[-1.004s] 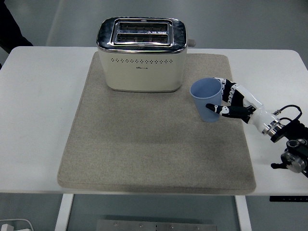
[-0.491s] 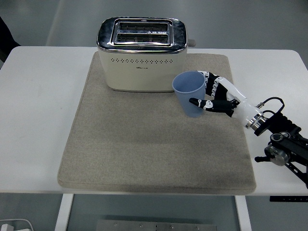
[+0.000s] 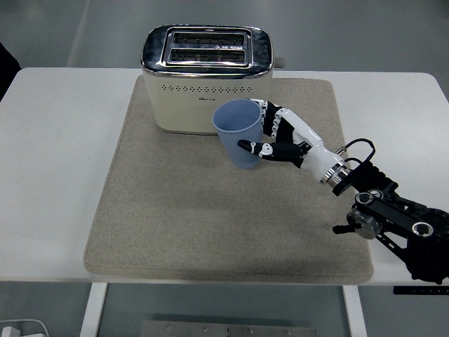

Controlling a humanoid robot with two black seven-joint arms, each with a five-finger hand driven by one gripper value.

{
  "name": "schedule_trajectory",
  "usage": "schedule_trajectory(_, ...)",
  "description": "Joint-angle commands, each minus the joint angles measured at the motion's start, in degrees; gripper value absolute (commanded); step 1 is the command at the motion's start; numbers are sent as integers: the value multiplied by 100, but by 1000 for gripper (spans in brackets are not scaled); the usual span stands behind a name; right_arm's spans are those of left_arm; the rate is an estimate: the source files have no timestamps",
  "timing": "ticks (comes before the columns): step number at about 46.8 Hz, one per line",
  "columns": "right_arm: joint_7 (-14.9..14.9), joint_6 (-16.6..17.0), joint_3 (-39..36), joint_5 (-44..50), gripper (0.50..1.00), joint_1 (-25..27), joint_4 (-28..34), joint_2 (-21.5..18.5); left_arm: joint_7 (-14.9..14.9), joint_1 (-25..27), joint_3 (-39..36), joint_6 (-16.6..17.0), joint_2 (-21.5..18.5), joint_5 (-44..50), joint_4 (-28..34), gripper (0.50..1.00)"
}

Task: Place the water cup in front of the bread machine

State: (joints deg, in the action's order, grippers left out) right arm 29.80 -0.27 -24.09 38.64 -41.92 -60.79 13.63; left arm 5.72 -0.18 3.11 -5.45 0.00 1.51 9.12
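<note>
Currently, the blue cup (image 3: 238, 135) is being carried in the right robot hand (image 3: 275, 139), and it is being seen just in front of the right half of the toaster (image 3: 207, 78), over the grey mat (image 3: 224, 210) that is lying on the white bench (image 3: 56, 175). For the step to be done well, it is judged that the cup should be kept upright, since it is leaning slightly at present, and that it should be brought down gently onto the mat in front of the toaster, centred on the front face rather than toward its right corner. Some clearance from the toaster wall should be kept, as the cup rim is appearing very near it; whether the two are touching cannot be told. Whether the cup base is already resting on the mat cannot be told either. The robot hand is being held partly closed around the cup: the fingers (image 3: 272, 119) are being wrapped behind its right side and the thumb (image 3: 251, 147) is being pressed against the near wall, so the cup is being grasped firmly. The left robot hand is not being shown.
</note>
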Motion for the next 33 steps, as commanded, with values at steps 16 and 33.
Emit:
schedule_trajectory(16, -9, -307, 246, -6, 674, -317, 313, -747, -1, 10, 5, -9, 0, -2, 2, 1000)
schedule_trajectory(33, -9, -544, 422, -6, 676, -370, 708, -1230, -1, 1, 14, -9, 0, 7, 55, 1000)
